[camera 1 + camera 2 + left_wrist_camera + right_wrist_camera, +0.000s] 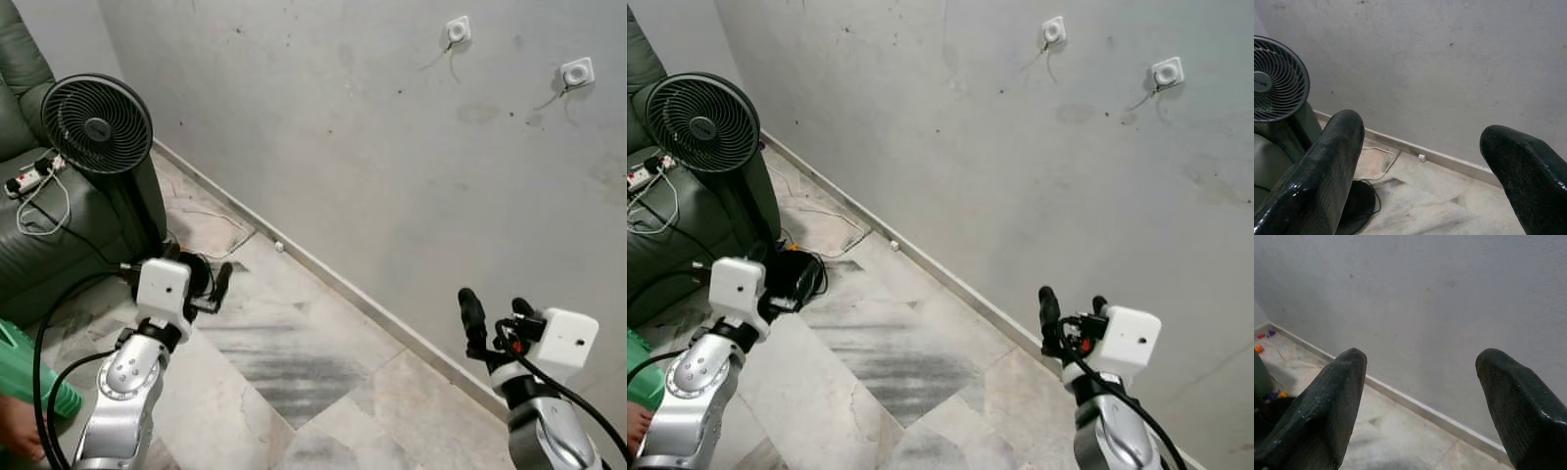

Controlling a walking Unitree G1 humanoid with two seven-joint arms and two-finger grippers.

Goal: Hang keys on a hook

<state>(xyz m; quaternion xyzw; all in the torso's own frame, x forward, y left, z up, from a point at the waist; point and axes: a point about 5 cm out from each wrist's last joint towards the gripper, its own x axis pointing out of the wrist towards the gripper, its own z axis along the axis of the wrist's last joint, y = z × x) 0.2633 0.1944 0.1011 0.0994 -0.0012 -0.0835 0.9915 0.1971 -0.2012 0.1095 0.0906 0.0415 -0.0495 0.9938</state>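
Observation:
Two white hooks are fixed high on the grey wall, one (pixel 458 29) to the left of the other (pixel 577 71). My left gripper (pixel 211 284) is held low over the marble floor near the fan's base, open, with nothing between its fingers (pixel 1337 161). My right gripper (pixel 496 308) is raised at the lower right, pointing at the wall well below the hooks. It is open and holds nothing, and its fingers (pixel 1332 401) frame bare wall and skirting.
A black fan (pixel 98 122) stands on the floor at the left, in front of a dark sofa (pixel 29 255) with a power strip (pixel 24 181) on it. A green object (pixel 29 377) and a person's foot (pixel 18 431) lie at the lower left. A skirting (pixel 343 284) lines the wall.

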